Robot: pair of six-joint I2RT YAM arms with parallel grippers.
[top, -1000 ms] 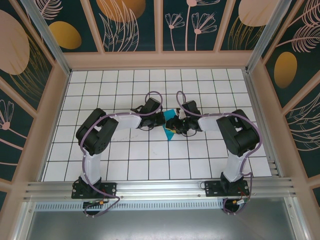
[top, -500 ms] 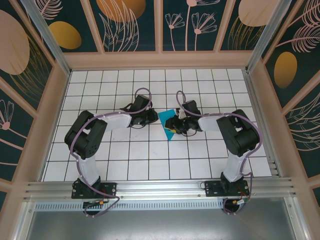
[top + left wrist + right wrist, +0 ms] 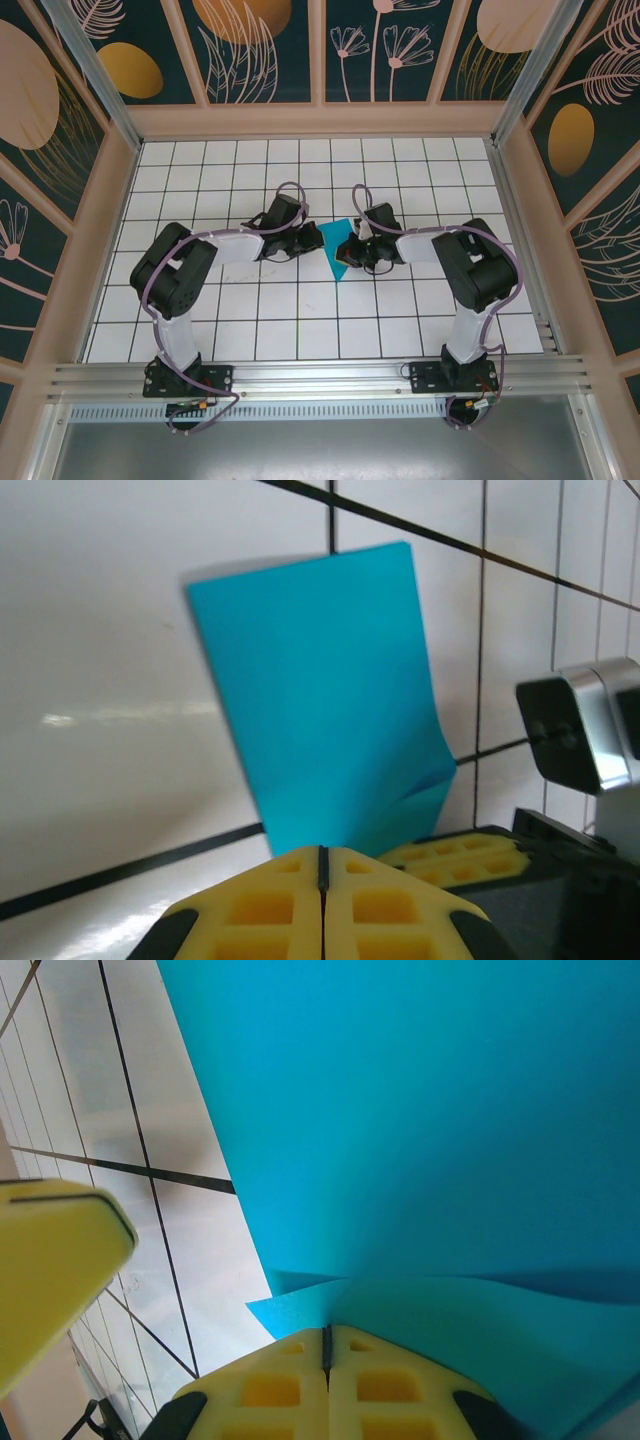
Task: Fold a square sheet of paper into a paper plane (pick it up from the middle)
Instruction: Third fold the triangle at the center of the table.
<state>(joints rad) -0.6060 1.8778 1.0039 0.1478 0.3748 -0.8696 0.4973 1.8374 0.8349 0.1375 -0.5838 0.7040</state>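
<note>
Just clamped right gripper (image 3: pixel 325 1332) onto curled flap of paper (image 3: pixel 333 246), centre of top view. Moved left gripper (image 3: pixel 322 852) back in from left, jaws together at paper's near edge; hold there unclear. Likely pinching a crease, mid-fold.

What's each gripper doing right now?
Left gripper: shut, right at the edge of the square sheet of paper; grip cannot be told.
Right gripper: shut on that paper's lifted edge.

Both arms reach inward, elbows bent, wrists low. Left gripper (image 3: pixel 307 240) pressed closed. Right gripper (image 3: pixel 345 251) pinches the paper (image 3: pixel 331 238).
</note>
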